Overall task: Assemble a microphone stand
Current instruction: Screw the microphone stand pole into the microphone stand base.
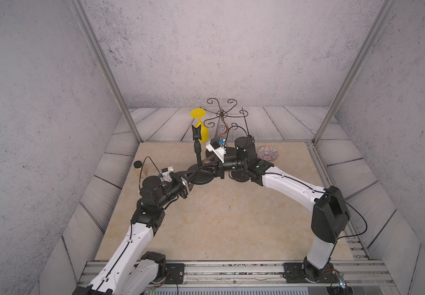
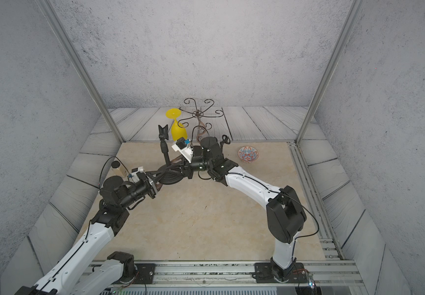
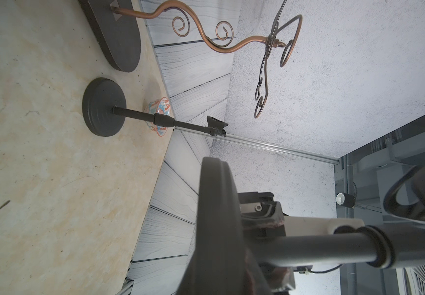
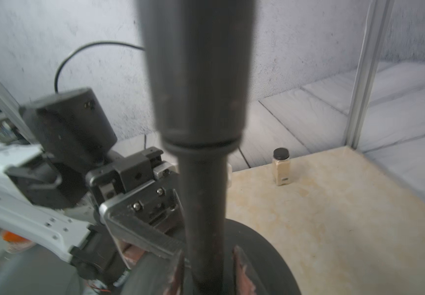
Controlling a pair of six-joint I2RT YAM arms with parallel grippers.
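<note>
Already pole [image 1: 197, 153] stands in base [image 1: 202, 178]; left gripper [image 1: 190, 181] clamps base rim, right gripper [image 1: 213, 171] flanks pole, grip unclear; tightening likely remains.

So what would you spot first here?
Two robot arms meet mid-table, the left pincer clamped low on a black microphone stand, the right pincer closing around its pole. Behind it, at the back, a bright yellow goblet stands upside down beside a curly metal rack.
</note>
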